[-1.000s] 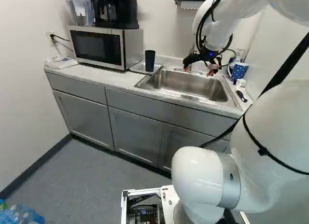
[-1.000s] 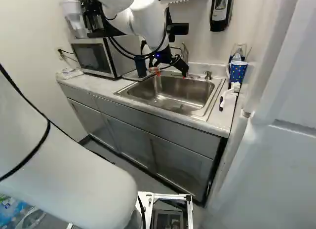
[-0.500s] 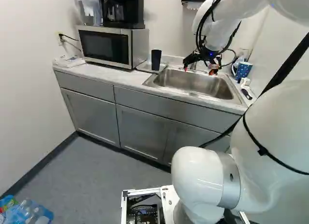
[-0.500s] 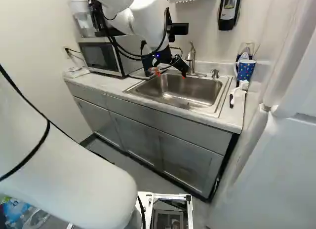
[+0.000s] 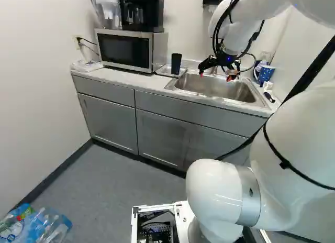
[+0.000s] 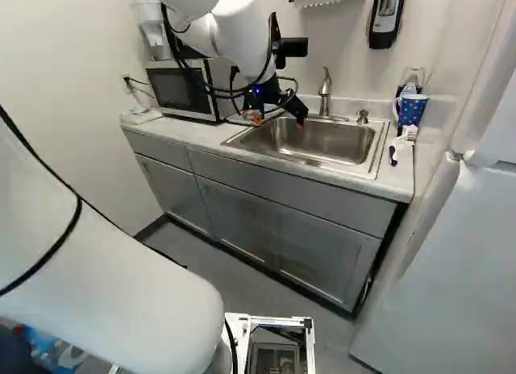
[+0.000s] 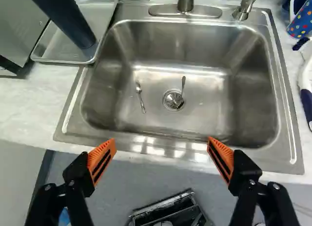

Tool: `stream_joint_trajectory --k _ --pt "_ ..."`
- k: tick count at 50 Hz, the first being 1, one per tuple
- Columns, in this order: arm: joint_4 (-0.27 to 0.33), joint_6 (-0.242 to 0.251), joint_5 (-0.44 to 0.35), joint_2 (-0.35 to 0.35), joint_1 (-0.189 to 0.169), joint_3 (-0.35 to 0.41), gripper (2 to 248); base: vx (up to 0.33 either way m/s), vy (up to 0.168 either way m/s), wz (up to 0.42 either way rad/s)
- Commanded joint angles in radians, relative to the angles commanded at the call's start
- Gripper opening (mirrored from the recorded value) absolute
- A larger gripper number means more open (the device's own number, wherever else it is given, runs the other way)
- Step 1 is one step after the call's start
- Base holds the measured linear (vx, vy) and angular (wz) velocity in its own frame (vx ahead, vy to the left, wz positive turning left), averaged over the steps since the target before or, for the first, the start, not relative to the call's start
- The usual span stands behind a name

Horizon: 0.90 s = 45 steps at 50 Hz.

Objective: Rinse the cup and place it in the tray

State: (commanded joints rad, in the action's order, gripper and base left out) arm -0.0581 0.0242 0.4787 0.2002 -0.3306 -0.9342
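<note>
The gripper hangs over the sink in the left base view. Seen from the wrist, the gripper is open, its orange pads wide apart with nothing between them, and the sink's front edge lies below and ahead. A dark, tall cup stands in the silver shallow tray, between microwave and sink. From the wrist, that cup is beyond the left finger, clear of it. Two spoons lie in the sink by the drain. The faucet rises behind the basin.
The microwave is beside the tray with a coffee maker on top. A blue dotted mug and a brush are at the sink's other side. Bottles lie on the floor at the left. A white door borders the right side.
The base has moved: the scene shifts right in both base views and the counter appears slightly farther off. The arm keeps its pose against its lowest joint, and the cup stays in the tray.
</note>
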Motion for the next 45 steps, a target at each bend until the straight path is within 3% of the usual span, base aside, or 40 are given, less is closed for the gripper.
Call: stream_joint_trajectory --k 45 --pt "0.0 0.0 0.0 0.0 0.0 0.0 247 -0.143 0.102 -0.215"
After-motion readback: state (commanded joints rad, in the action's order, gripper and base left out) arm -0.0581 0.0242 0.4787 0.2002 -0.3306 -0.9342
